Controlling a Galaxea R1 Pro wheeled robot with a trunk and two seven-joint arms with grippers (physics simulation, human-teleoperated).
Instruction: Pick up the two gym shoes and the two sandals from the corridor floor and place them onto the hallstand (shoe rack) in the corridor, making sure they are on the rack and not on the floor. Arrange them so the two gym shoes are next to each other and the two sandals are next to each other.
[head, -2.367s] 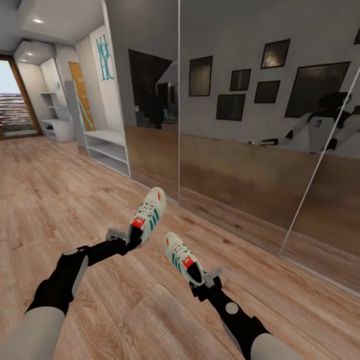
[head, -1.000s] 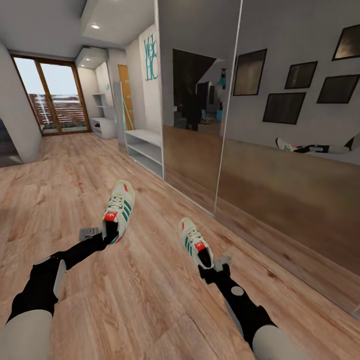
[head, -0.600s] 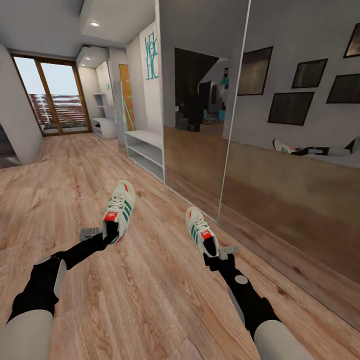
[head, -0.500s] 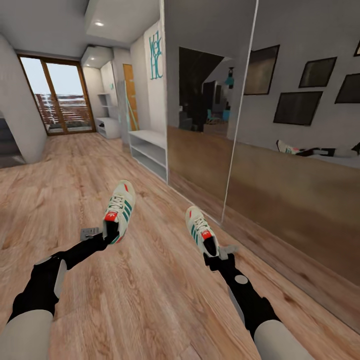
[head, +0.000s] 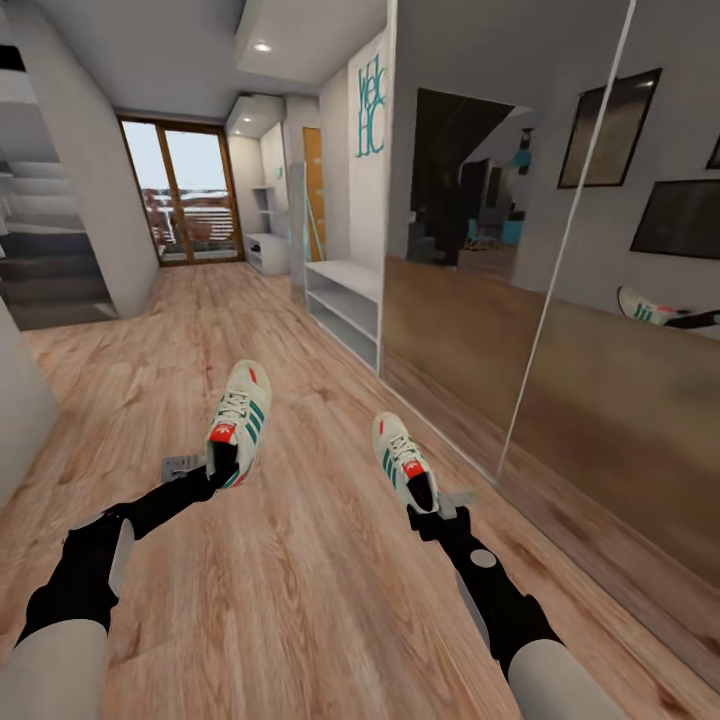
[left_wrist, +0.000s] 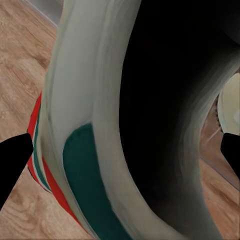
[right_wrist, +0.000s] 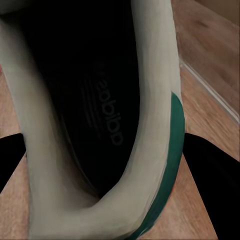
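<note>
my left gripper (head: 215, 470) clamps one white lace-up sneaker with green stripes (head: 238, 420) by its heel — my right gripper (head: 428, 505) clamps the other white sneaker (head: 400, 460), both above the wood-plank floor (head: 300, 560).

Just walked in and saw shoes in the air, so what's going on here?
The robot is in a corridor with one sneaker in each tool. The left tool grips the left sneaker at its heel, and the right tool grips the right sneaker the same way; both shoes are held above the floor. A low white bench stands ahead by the mirrored wall, and a pale rack sits farther down near the glass door. Neither shoe is on a shelf yet.
</note>
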